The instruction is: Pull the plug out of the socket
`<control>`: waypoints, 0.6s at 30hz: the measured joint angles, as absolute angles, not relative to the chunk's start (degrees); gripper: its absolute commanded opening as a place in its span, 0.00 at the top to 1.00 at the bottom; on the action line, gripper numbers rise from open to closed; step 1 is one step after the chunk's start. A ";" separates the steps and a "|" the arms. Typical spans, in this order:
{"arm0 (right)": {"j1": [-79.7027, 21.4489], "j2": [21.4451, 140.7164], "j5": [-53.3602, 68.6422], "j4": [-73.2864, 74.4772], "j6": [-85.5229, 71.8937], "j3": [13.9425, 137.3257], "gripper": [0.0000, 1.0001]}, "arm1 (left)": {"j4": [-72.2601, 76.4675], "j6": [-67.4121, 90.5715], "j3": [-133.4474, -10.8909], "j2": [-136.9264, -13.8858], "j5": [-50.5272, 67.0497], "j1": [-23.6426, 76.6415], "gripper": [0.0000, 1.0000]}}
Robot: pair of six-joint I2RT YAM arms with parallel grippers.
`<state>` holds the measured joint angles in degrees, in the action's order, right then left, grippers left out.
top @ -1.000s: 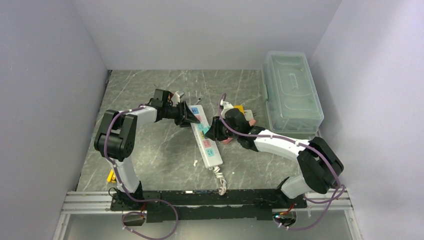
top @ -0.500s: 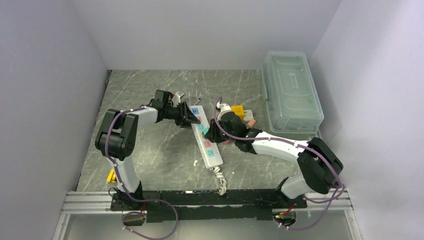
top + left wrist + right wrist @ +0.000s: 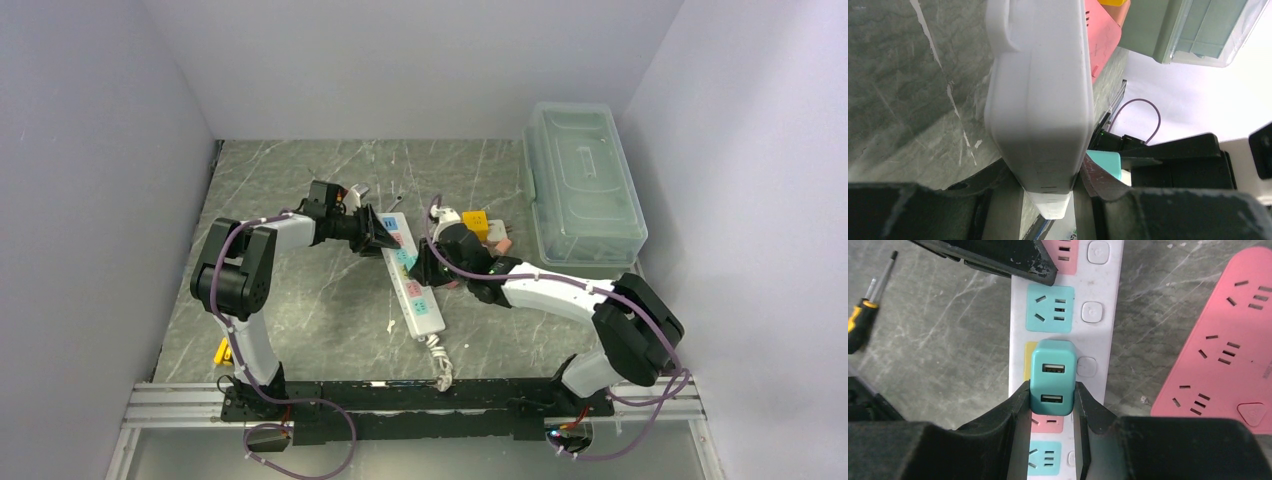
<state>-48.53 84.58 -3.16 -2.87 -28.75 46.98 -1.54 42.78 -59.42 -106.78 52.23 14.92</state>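
The socket (image 3: 413,283) lay lengthwise near the middle of the table (image 3: 300,180), its far end clamped between the fingers of the left end effector (image 3: 1048,200). The right end effector (image 3: 1052,390) was closed on the teal plug (image 3: 1052,367), which stood on the yellow outlet face between a teal face and a pink one. A pink power strip (image 3: 1228,355) lay just beside the socket.

A clear lidded bin (image 3: 583,180), pink power strip (image 3: 1228,355), screwdriver (image 3: 865,306) and perhaps a yellow clip (image 3: 222,351) lie about.
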 measured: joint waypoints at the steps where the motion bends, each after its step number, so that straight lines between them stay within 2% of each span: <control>1: -47.62 84.40 -1.65 -3.46 -29.08 46.48 1.00 | -1.45 42.78 -59.40 -106.80 52.25 14.94 1.00; 9: -41.98 83.77 9.23 -7.38 -31.83 43.40 1.00 | 0.21 42.98 -59.00 -106.78 52.73 15.38 1.00; 18: -41.74 83.66 10.31 -7.62 -32.16 43.03 1.00 | 0.03 42.92 -58.92 -106.78 52.80 15.46 1.00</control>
